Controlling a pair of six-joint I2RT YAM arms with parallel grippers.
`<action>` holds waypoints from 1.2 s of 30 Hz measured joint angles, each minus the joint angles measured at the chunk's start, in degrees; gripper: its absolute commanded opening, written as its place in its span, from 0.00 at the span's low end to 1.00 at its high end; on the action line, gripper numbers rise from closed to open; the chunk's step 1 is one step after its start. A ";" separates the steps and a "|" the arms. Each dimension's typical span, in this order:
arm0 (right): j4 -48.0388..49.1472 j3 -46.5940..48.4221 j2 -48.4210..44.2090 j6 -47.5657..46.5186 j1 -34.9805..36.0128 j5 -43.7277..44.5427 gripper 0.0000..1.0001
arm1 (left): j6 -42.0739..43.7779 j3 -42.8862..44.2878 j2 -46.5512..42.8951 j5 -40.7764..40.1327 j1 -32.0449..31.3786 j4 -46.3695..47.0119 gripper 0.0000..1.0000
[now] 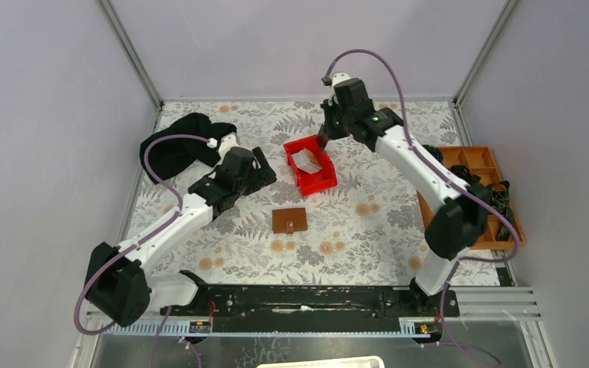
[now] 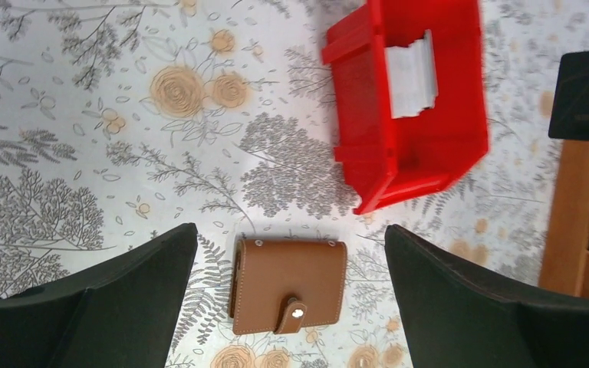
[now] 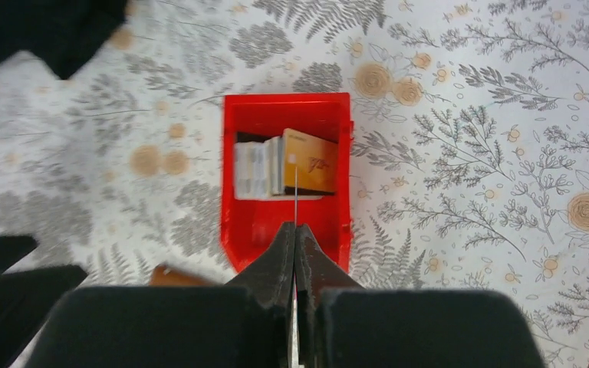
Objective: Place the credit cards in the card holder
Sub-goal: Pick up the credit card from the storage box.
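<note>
Left hand (image 2: 290,234) spread wide, right hand (image 3: 295,234) pinched closed.

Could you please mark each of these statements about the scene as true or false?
1. The card holder lies closed on the table. True.
2. The left gripper is clamped on the card holder. False: its jaws are wide open and it holds nothing; the card holder lies between its fingers in the wrist view.
3. The right gripper is shut on a thin credit card, seen edge-on. True.
4. The red bin holds nothing. False: several cards lie in it.
5. An orange tray sits on the robot's right side of the table. True.
</note>
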 measured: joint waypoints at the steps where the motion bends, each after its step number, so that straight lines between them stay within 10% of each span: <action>1: -0.37 -0.52 -2.40 0.24 0.00 -1.16 0.00 | 0.81 0.00 -1.27 1.40 0.57 0.13 1.00; 11: -4.55 -11.82 -20.63 3.41 0.07 -15.78 0.00 | 7.67 -2.80 -10.25 19.39 1.99 7.10 1.00; 36: 0.11 -24.85 -24.17 13.03 0.09 -50.95 0.00 | 10.99 -8.22 -11.15 51.25 2.01 15.65 0.87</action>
